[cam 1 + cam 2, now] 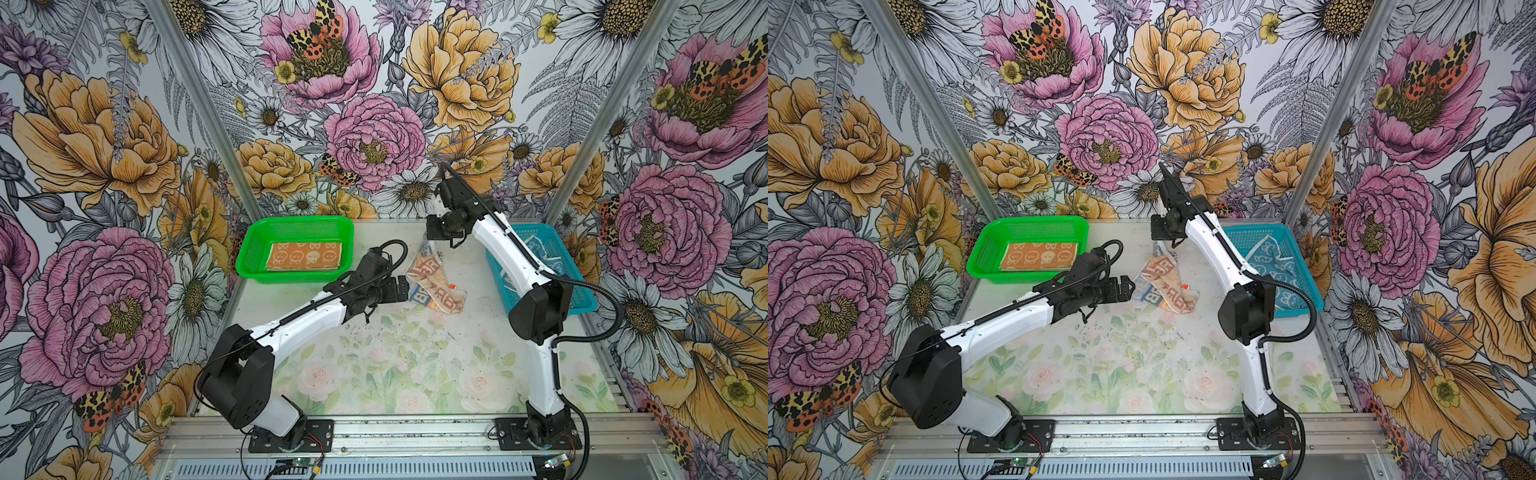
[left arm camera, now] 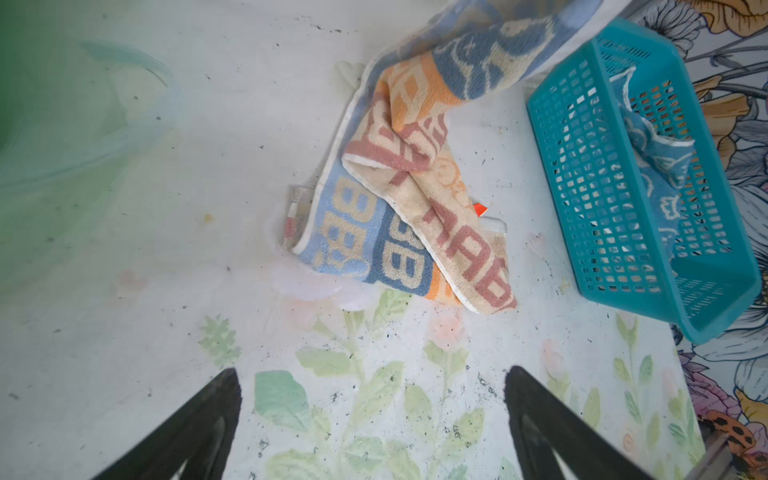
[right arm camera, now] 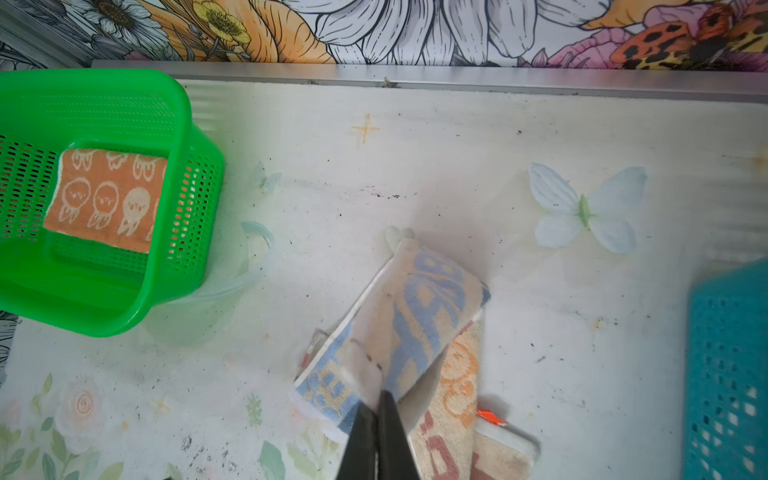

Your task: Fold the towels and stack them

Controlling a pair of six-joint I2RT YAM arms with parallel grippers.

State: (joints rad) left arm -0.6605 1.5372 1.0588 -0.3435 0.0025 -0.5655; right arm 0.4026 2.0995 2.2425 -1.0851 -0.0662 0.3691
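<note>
Left wrist view: the crumpled cream-blue-orange terry towel lies ahead of the spread left gripper, its far end seemingly pinched in the right gripper.

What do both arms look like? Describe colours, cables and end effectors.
The left arm and right arm have glossy white link shells with matte black joint housings. A black corrugated cable conduit runs along each. Each bolts to a black base plate. The left end effector and right end effector have black tapered fingers.

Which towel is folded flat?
The orange towel in the green basket: a flat rectangle. The lettered towel lies rumpled on the table, one end lifted, and the blue towel is bunched in the blue basket.
</note>
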